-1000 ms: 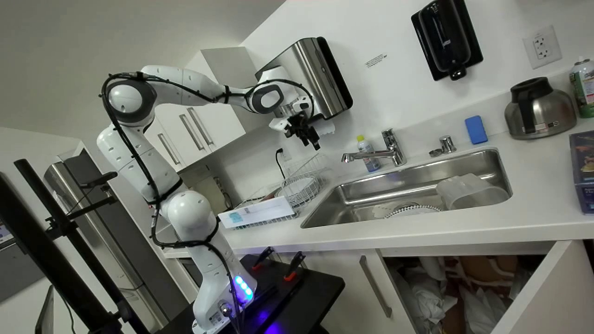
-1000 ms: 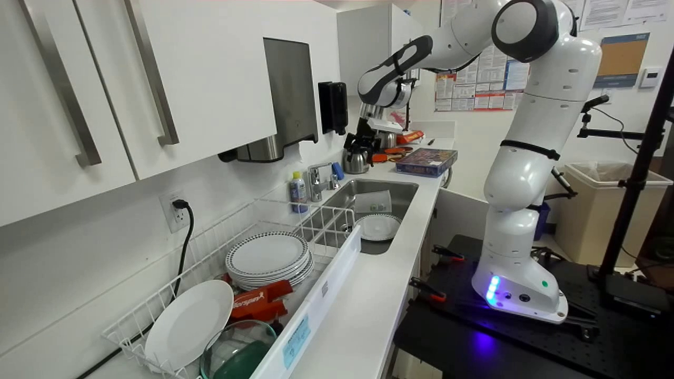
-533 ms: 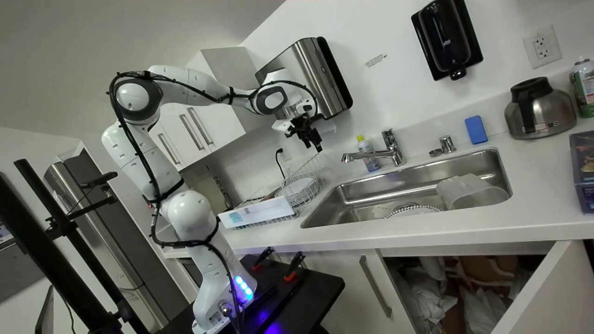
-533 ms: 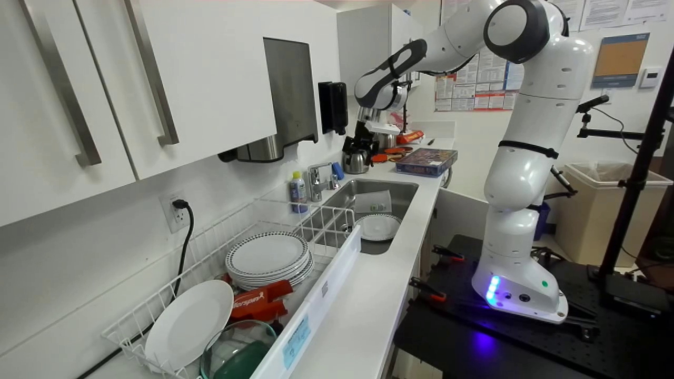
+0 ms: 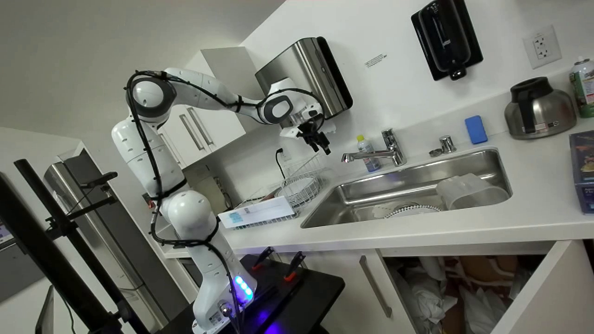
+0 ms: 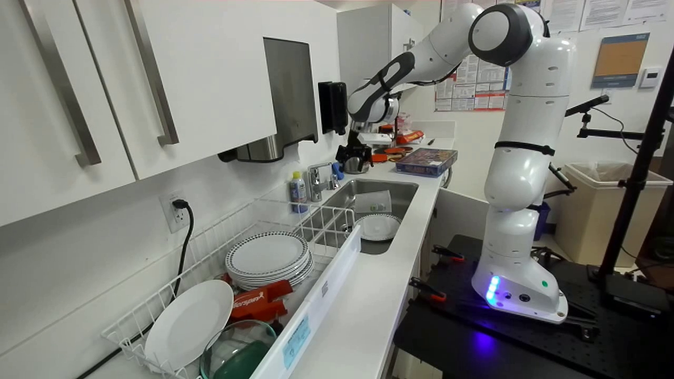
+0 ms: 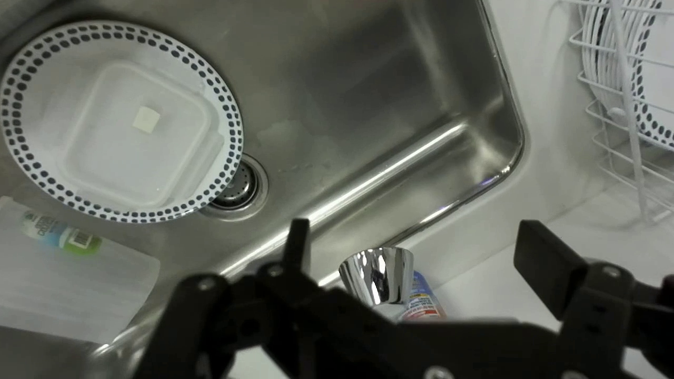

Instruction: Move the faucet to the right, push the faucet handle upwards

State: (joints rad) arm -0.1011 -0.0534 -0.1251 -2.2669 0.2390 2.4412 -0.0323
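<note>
Chrome faucet (image 5: pixel 388 152), in an exterior view: on an upright base, set on the white tabletop (image 5: pixel 533 218) behind a steel sink (image 5: pixel 394 182); spout directed to picture left, passing before a spray bottle (image 5: pixel 365 146) with yellow cap. Faucet handle (image 5: pixel 389 136), chrome, short, topping the faucet's body. Tool (image 5: pixel 322 147), black, pointing down, apart from the faucet, to picture left of its spout. Stub fitting (image 5: pixel 448 144), chrome, small, near a blue block (image 5: pixel 476 129). Carafe (image 5: pixel 540 111), steel, black-topped, farther to picture right. Plastic tub (image 5: pixel 471 192), clear, lying in the sink.

Stacked plates (image 6: pixel 269 258), in an exterior view: white, dark-patterned rims, kept in a wire dish rack (image 6: pixel 303 204). Large plate (image 6: pixel 190 321), plain white, tilted, same rack. Red article (image 6: pixel 261 301), lettered, between large plate and stack. Glass dish (image 6: pixel 231 337), clear, nearest the camera. Flat box (image 6: pixel 426 161), printed, on the tabletop beyond the sink. Tool here overlaps the carafe, hiding part of it.

Wrist view: tool with jaws standing wide apart, gripping nothing; flared chrome part (image 7: pixel 378 276) of the faucet visible in the gap, clear of both sides; spray bottle just behind. Patterned plate (image 7: pixel 231 126), round, in the sink, bearing a translucent lid (image 7: pixel 137 142) and partly covering the drain (image 7: pixel 243 184). Plastic tub near the plate, labelled.
</note>
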